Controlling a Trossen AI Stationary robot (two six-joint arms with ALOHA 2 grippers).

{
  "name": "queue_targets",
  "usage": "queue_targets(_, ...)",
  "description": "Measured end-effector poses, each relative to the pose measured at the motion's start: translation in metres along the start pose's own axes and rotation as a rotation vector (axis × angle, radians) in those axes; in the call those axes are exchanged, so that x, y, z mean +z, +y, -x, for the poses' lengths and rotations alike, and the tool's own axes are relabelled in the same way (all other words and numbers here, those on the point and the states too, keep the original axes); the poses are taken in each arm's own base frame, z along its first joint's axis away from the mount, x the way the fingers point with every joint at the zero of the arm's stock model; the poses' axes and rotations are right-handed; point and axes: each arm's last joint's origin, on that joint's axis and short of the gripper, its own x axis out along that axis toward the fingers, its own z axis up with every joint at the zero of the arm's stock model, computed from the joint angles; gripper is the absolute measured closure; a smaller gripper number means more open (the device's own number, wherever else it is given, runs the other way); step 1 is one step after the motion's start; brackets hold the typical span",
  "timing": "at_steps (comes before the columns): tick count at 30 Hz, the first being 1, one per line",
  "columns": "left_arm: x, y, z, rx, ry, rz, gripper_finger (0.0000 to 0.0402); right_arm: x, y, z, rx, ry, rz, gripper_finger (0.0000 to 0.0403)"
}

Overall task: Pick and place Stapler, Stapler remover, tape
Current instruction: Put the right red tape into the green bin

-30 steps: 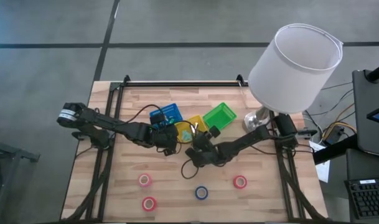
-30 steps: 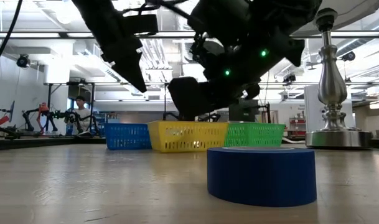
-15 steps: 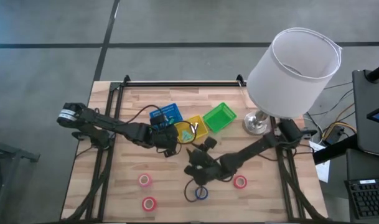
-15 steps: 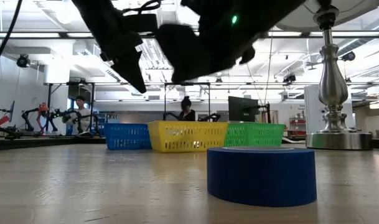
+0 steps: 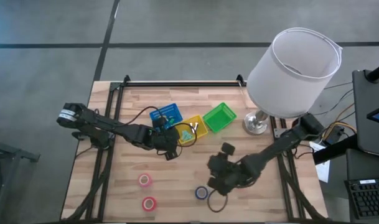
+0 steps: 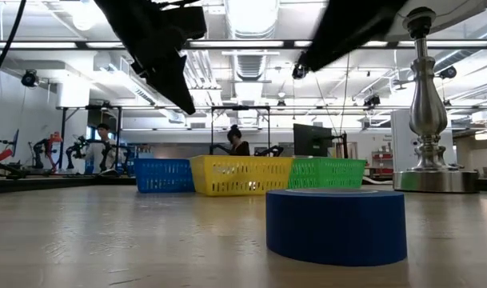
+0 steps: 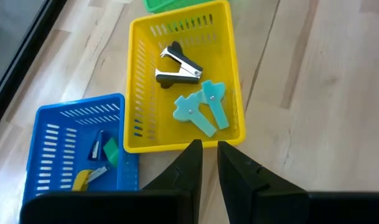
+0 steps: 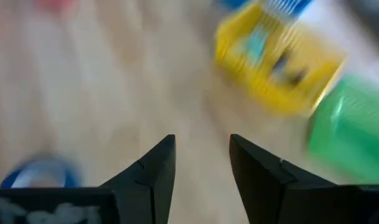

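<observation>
right gripper (image 5: 215,185) released, beside small blue tape ring (image 5: 201,193) | left gripper (image 7: 206,152) nearly clenched, empty | risk: off-centre descent nudges ring away

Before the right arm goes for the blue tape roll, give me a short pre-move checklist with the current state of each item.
1. Right hand empty and open: ok; the right wrist view shows its fingers apart with nothing between them.
2. Blue tape roll free on the table: ok, flat, nothing on it.
3. Right hand lined up over the roll: not ok; it sits beside the roll, which shows off to one side in the wrist view.
4. Left hand out of the way: ok, it hangs by the yellow bin, far from the roll.
5. Green bin free to receive tape: ok, it looks empty.
6. Red roll under the right arm: cannot tell, it is hidden.
</observation>
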Motion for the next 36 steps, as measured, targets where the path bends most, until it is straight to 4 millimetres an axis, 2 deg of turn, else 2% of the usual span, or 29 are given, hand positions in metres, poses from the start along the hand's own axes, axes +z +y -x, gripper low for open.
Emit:
queue_targets(4,0.0,0.0,0.0,-0.002,-0.004,-0.016,0.0348,-0.014,-0.003,0.018,0.169,0.202,-0.086,0.0264)
queue_targets(8,0.0,0.0,-0.001,-0.002,-0.005,-0.017,0.0348,-0.036,0.004,0.023,0.298,0.432,-0.137,0.0266)
queue_targets(14,-0.008,-0.002,-0.009,-0.007,-0.02,-0.012,0.0348,-0.071,0.007,0.019,0.258,0.637,-0.186,0.0257)
queue_targets(18,-0.012,-0.001,-0.011,-0.003,-0.009,-0.025,0.0348,-0.084,-0.001,0.014,0.164,0.68,-0.207,0.0251)
queue_targets(25,-0.008,-0.003,-0.011,-0.017,-0.049,-0.074,0.0348,-0.105,-0.015,0.002,0.032,0.734,-0.278,0.0246)
queue_targets(31,-0.003,-0.003,-0.012,-0.062,-0.077,-0.078,0.0343,-0.109,-0.017,0.0,0.007,0.738,-0.302,0.0253)
queue_targets(36,-0.001,0.001,-0.014,-0.055,-0.086,-0.119,0.0316,-0.115,-0.02,-0.006,-0.001,0.714,-0.304,0.0254)
